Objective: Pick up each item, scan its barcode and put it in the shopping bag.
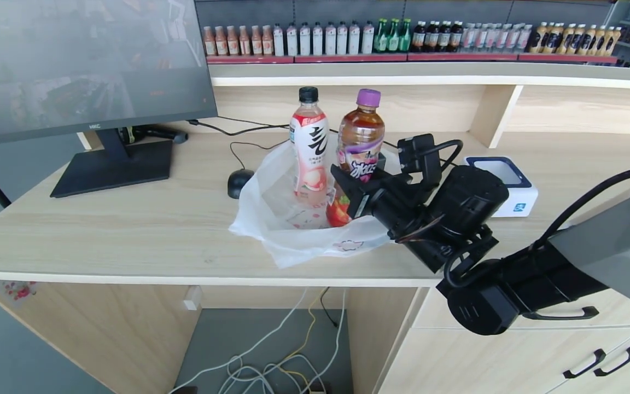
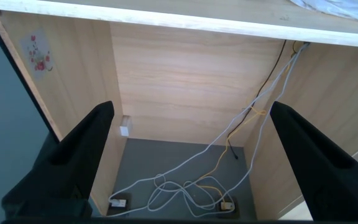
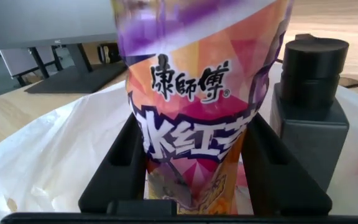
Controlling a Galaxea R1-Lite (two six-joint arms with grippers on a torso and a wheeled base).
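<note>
The pale, wood-grained desk (image 1: 129, 230) carried a thin, crinkled white plastic shopping bag (image 1: 271, 219), slumped open just beneath the right tool (image 1: 360, 183). That tool's flat black fingers were closed on the sides of a rounded, purple-capped tea bottle (image 1: 361, 131), held upright with its base inside the bag. Just beside it stood a slimmer black-capped bottle (image 1: 309, 148) in a glossy pink-and-white sleeve. The left tool (image 2: 191, 109) hung below the desk's edge, wedge-shaped fingers spread wide around nothing.
</note>
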